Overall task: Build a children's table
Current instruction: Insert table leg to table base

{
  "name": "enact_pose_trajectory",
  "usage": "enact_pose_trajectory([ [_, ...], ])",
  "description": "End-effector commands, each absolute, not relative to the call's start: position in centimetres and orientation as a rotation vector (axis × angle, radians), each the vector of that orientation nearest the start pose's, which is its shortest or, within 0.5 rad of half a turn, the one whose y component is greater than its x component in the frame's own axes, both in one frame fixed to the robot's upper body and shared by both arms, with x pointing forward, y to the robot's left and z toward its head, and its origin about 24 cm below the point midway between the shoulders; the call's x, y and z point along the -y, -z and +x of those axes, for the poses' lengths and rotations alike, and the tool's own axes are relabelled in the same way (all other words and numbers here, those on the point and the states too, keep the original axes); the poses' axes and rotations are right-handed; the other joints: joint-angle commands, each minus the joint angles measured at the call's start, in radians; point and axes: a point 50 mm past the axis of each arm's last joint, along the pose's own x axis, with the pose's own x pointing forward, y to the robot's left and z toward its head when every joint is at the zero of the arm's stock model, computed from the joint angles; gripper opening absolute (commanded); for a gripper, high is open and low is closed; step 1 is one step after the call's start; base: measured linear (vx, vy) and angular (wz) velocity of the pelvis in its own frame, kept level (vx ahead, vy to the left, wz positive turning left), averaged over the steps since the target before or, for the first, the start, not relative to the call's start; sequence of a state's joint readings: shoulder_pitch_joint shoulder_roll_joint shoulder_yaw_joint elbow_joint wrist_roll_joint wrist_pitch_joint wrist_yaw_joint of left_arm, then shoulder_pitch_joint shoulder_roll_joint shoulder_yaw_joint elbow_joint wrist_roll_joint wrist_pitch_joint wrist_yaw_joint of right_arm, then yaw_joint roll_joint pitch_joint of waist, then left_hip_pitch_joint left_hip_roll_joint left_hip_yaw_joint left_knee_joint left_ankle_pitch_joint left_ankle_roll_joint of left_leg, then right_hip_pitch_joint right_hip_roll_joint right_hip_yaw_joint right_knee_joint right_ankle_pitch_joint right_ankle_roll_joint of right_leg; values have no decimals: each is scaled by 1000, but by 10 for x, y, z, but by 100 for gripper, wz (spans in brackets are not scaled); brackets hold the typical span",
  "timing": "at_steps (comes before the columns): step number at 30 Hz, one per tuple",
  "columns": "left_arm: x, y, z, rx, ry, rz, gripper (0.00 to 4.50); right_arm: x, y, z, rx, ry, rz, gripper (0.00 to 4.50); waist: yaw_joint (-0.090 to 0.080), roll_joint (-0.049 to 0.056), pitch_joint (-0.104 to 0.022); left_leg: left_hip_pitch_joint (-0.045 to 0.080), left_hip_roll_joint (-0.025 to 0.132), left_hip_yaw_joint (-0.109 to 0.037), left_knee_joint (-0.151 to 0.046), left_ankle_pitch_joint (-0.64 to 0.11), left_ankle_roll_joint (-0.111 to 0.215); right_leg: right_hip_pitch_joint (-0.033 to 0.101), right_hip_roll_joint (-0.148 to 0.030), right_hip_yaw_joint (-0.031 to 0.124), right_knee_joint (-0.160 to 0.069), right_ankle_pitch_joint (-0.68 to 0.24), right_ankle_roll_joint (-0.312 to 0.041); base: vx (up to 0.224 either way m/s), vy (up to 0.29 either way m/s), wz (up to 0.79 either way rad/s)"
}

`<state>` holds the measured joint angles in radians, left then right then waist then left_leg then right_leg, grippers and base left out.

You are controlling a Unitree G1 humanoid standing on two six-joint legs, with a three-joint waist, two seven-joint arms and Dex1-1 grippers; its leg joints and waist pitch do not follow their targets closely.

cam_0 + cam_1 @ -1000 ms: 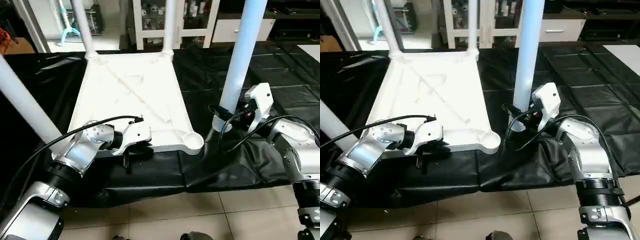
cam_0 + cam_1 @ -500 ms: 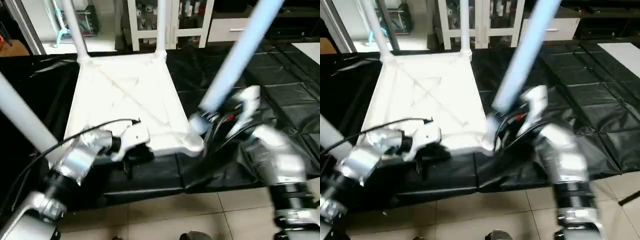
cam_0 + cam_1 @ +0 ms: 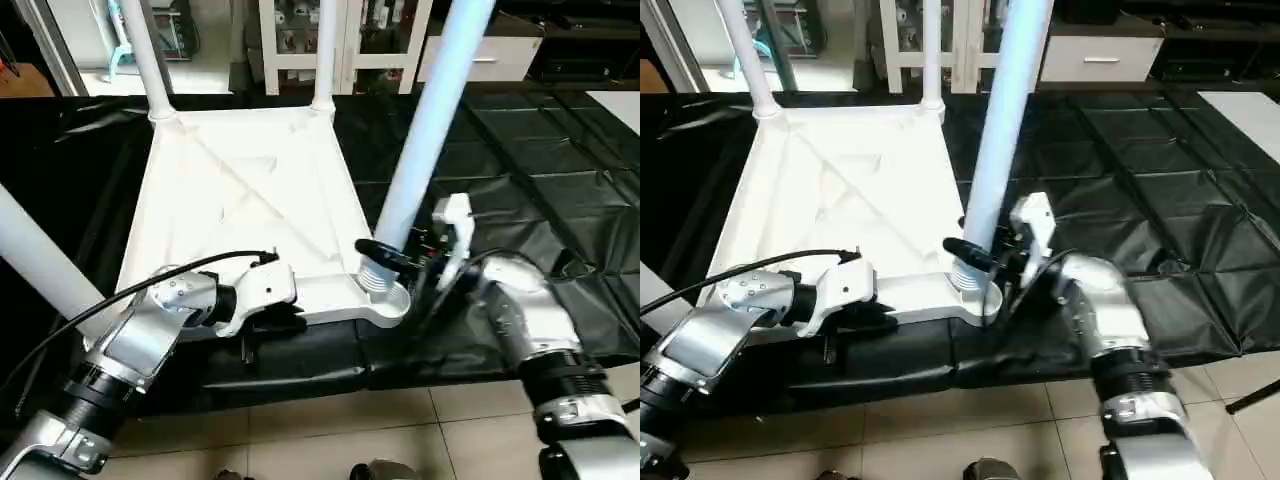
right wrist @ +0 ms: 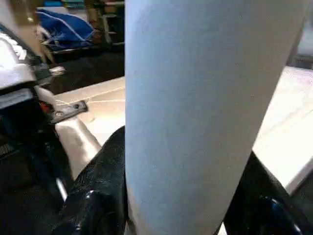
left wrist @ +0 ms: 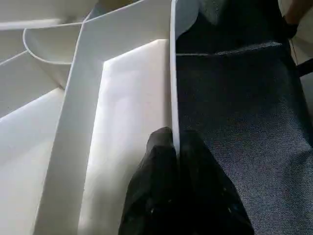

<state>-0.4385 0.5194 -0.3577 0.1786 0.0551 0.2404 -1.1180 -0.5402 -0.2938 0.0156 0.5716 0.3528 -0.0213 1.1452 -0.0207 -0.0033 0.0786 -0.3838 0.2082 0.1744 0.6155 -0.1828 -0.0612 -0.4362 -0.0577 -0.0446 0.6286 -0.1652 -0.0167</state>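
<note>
- The table top (image 3: 245, 200) lies underside up on a black sheet (image 3: 520, 150) spread over a work table, its diagonal ribs showing.
- Four legs can be counted: two stand upright in the far corner sockets, the far-left leg (image 3: 143, 55) and the far-right leg (image 3: 322, 50); a third leg (image 3: 40, 262) slants up by the top's near-left corner; the fourth leg (image 3: 425, 125) rises at a slight lean over the near-right corner socket (image 3: 385, 295).
- The fourth leg's ribbed lower end seems to sit in that socket, though the joint is partly hidden.
- The right gripper (image 3: 395, 258) has its jaws clamped round the fourth leg just above the socket.
- The left gripper (image 5: 176, 147) has its jaws pinched on the top's near edge wall, between the near corners.
- A white cabinet (image 3: 350, 40) stands beyond the top's far edge; no writing is readable.
</note>
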Motion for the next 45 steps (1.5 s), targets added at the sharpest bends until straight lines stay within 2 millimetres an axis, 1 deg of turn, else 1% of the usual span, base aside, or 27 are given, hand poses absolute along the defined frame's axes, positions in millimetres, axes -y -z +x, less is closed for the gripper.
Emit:
enact_pose_trajectory([
  [1,-148,-49,286,-530,1243,623,3,155,-84,318,48,-1172,45,191,0,-13,-69,8,11,6,-63,-184,84,67,-55,39,-84,-233,-231,0,0,0],
  [2,-145,-50,287,-519,1250,628,3,158,-79,312,28,-1198,76,191,3,-2,-69,11,11,5,-63,-187,80,65,-54,39,-88,-237,-231,0,0,0],
  [3,-145,-50,287,-519,1251,628,3,159,-78,311,27,-1200,78,191,3,-4,-69,11,12,5,-63,-187,81,65,-53,39,-88,-232,-231,0,0,0],
  [4,-142,-51,288,-506,1259,624,3,160,-75,307,25,-1209,78,191,4,-3,-68,8,12,3,-65,-186,80,68,-53,38,-86,-233,-233,0,0,0],
  [5,-142,-52,288,-503,1260,624,3,160,-74,307,26,-1210,77,191,2,-1,-67,9,12,3,-66,-193,78,65,-52,37,-89,-242,-233,0,0,0],
  [6,-140,-53,290,-488,1260,613,3,160,-72,305,31,-1208,75,191,2,-2,-67,8,11,2,-66,-197,76,66,-52,36,-88,-246,-233,0,0,0],
  [8,-136,-56,292,-468,1261,590,3,160,-67,304,32,-1194,62,191,3,5,-65,10,10,1,-67,-210,67,63,-53,36,-92,-270,-230,0,0,0],
  [9,-136,-56,292,-468,1261,590,3,160,-67,304,32,-1194,62,191,2,3,-65,11,10,2,-67,-217,66,62,-53,36,-94,-278,-229,0,0,0],
  [10,-134,-56,293,-445,1255,571,3,162,-62,304,21,-1172,25,191,3,4,-63,10,10,1,-67,-222,63,62,-54,36,-94,-289,-228,0,0,0],
  [12,-133,-56,293,-432,1249,553,3,164,-58,303,12,-1154,8,191,3,4,-63,11,10,1,-68,-227,62,62,-53,35,-95,-297,-225,0,0,0],
  [14,-133,-56,293,-435,1251,548,3,166,-57,304,9,-1135,-26,191,2,3,-61,8,10,0,-69,-222,65,62,-53,36,-94,-293,-224,0,0,0],
  [16,-133,-55,292,-435,1256,553,1,167,-55,304,-10,-1132,-22,190,1,5,-61,10,10,0,-70,-230,69,61,-53,35,-96,-309,-220,0,0,0],
  [22,-134,-55,290,-438,1271,555,0,170,-51,308,-26,-1111,-12,190,-2,5,-59,10,10,0,-71,-251,68,58,-54,34,-100,-342,-215,0,0,0],
  [23,-134,-55,289,-441,1275,558,0,170,-49,308,-43,-1123,-6,190,-3,2,-57,9,10,-1,-72,-252,70,58,-54,34,-100,-354,-209,0,0,0],
  [25,-135,-55,289,-440,1273,558,0,171,-47,306,-61,-1143,-10,190,-3,1,-57,8,10,-1,-72,-251,71,58,-54,34,-102,-363,-204,0,0,0],
  [26,-135,-55,289,-441,1272,559,0,172,-44,304,-90,-1166,-9,190,-3,-3,-58,8,9,0,-71,-250,72,58,-53,34,-103,-369,-201,0,0,0],
  [28,-136,-55,289,-442,1271,562,0,175,-39,301,-141,-1200,-13,190,-2,0,-57,9,11,0,-72,-245,76,57,-53,35,-102,-359,-205,0,0,0],
  [30,-136,-55,289,-444,1272,564,0,178,-36,300,-171,-1210,-4,190,-2,-1,-57,8,10,0,-72,-243,80,58,-53,34,-103,-359,-207,0,0,0],
  [31,-136,-55,289,-445,1272,566,0,179,-35,300,-184,-1213,-2,190,-4,-3,-56,6,10,0,-73,-247,79,58,-54,33,-103,-374,-203,0,0,0],
  [32,-136,-55,289,-445,1272,566,0,180,-35,300,-185,-1214,-3,190,-2,-2,-55,9,10,1,-73,-249,78,55,-55,34,-106,-389,-199,0,0,0],
  [35,-137,-55,290,-448,1272,571,0,181,-34,300,-196,-1223,-8,190,-2,-4,-56,8,11,0,-75,-239,80,56,-55,34,-105,-379,-201,0,0,0],
  [38,-138,-56,291,-449,1273,574,0,184,-33,300,-209,-1226,-16,190,-2,-4,-55,8,12,0,-75,-246,79,55,-56,34,-107,-392,-200,0,0,0],
  [39,-138,-57,292,-449,1279,578,0,186,-31,299,-222,-1229,-15,190,-2,-1,-55,9,12,0,-75,-247,78,55,-56,34,-107,-391,-201,0,0,0],
  [41,-138,-57,292,-450,1286,579,0,186,-30,299,-230,-1232,-18,190,-3,-1,-55,9,12,1,-76,-252,78,53,-56,34,-108,-394,-203,0,0,0],
  [42,-138,-57,292,-450,1292,580,0,184,-27,299,-237,-1239,-30,190,-2,3,-54,9,12,0,-76,-256,76,54,-56,34,-108,-396,-203,0,0,0],
  [43,-137,-57,292,-450,1298,578,0,182,-24,298,-252,-1257,-42,190,-3,4,-53,9,12,0,-77,-264,73,53,-56,34,-110,-404,-202,0,0,0],
  [45,-136,-57,291,-454,1310,576,0,179,-19,295,-287,-1295,-72,190,-5,3,-52,10,12,0,-78,-277,70,52,-57,33,-112,-422,-199,0,0,0],
])
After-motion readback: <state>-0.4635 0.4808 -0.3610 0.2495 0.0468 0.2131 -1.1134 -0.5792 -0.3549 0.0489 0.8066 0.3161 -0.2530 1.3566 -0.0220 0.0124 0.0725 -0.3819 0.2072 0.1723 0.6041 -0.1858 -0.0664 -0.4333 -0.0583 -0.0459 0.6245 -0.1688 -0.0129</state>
